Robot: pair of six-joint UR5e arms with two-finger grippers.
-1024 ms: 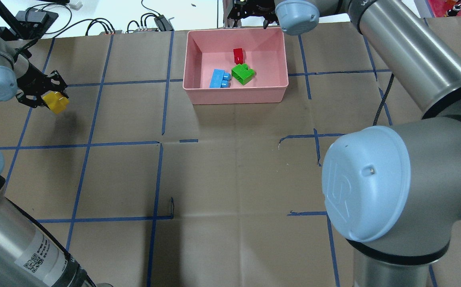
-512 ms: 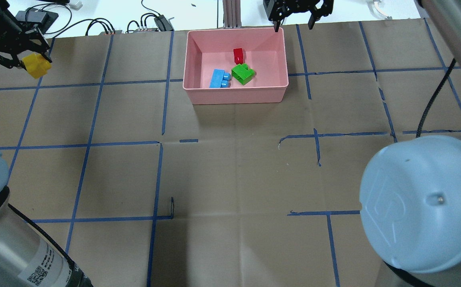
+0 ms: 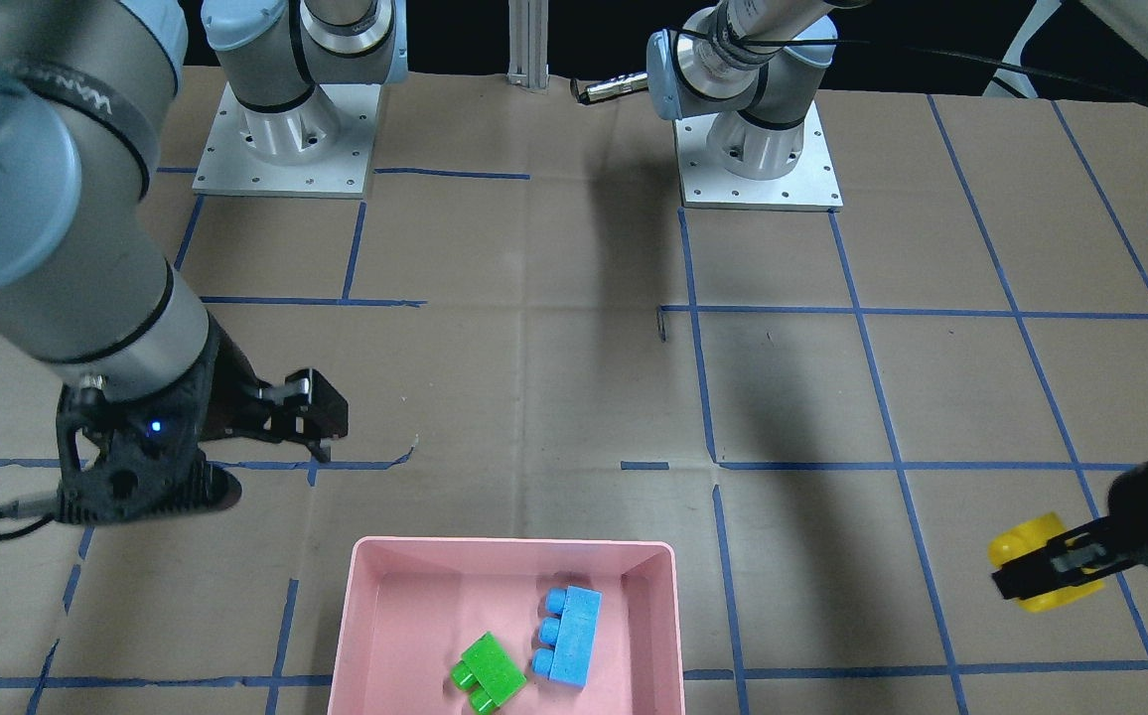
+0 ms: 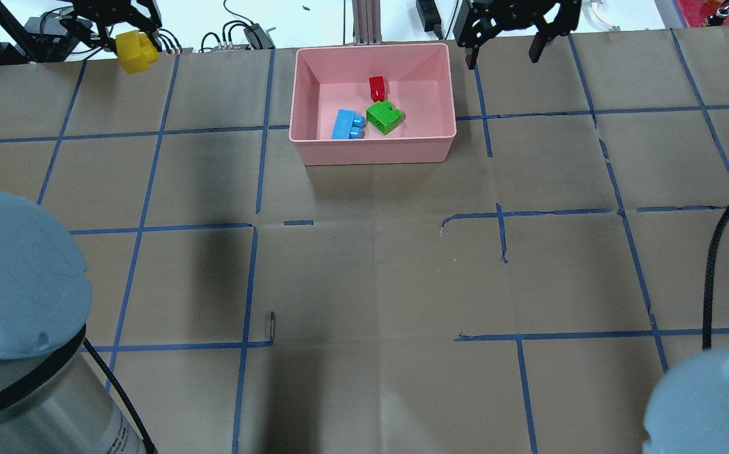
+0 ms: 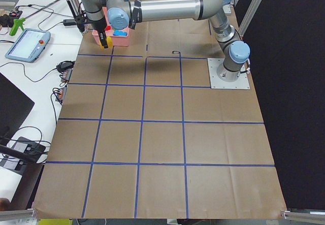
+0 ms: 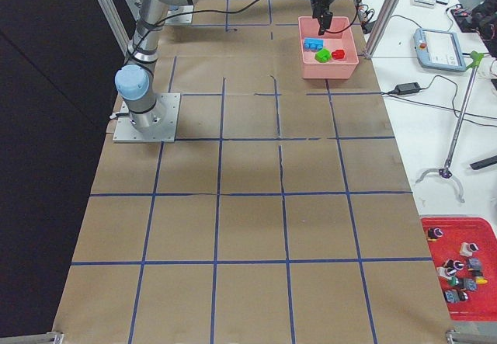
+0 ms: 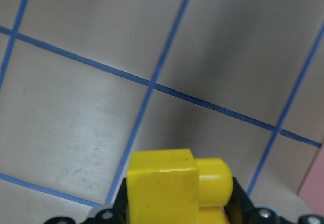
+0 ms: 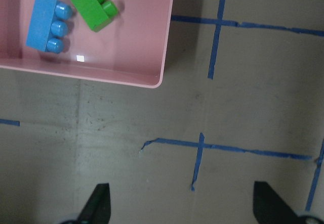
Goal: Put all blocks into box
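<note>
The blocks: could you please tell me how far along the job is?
Done: the red block, green block and light blue block lie in the pink box. In hand: the left gripper holds the yellow block, away from the box. Remaining: dropping it in.

Glossy plastic yellow block (image 7: 167, 188), matt paper tabletop (image 4: 364, 271)

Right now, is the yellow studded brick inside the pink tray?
Out: left tool grips yellow studded brick, apart from the pink plastic tray.

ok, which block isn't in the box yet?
The yellow block: it is held in the left fingers, off to the side of the table. The red block, green block and blue block lie inside the pink box.
</note>
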